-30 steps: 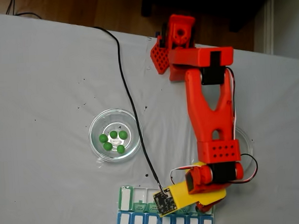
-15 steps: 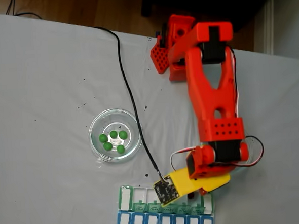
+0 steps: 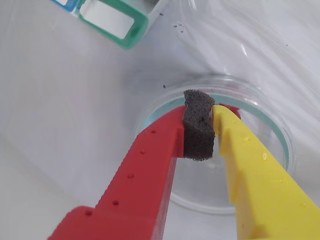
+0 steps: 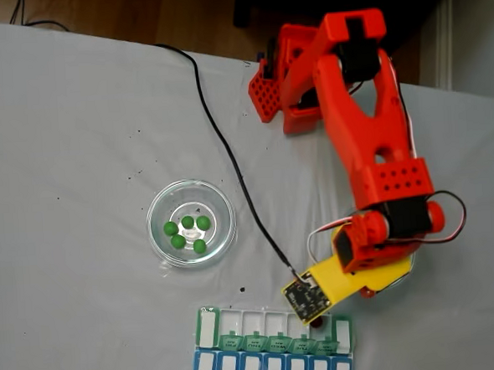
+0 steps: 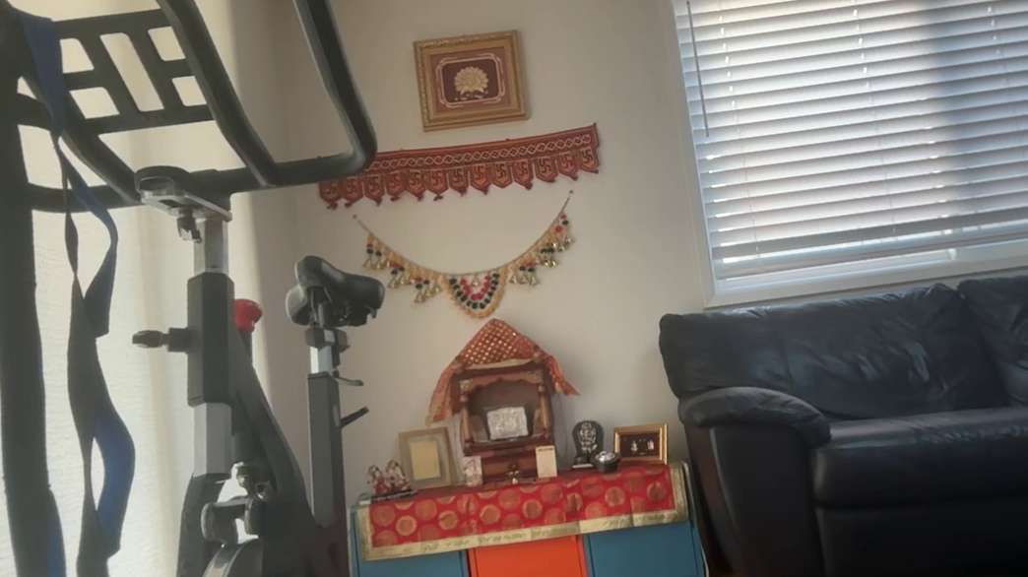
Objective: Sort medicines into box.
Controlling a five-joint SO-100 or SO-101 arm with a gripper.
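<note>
1. Here the white cloth-covered tabletop (image 4: 68, 145) carries everything.
2. The long white pill box with green lids (image 4: 273, 333) lies below the clear round glass dish (image 4: 191, 223).
3. The red-and-yellow gripper (image 3: 199, 122), right of that dish, has its jaws nearly together on a dark foam pad (image 3: 198, 131).
4. Five bright green round medicines (image 4: 187, 233) sit in that dish.

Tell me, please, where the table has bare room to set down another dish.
The white cloth left of the black cable and above the dish of green balls is bare. It is crowded around the organiser rows and the arm.
</note>
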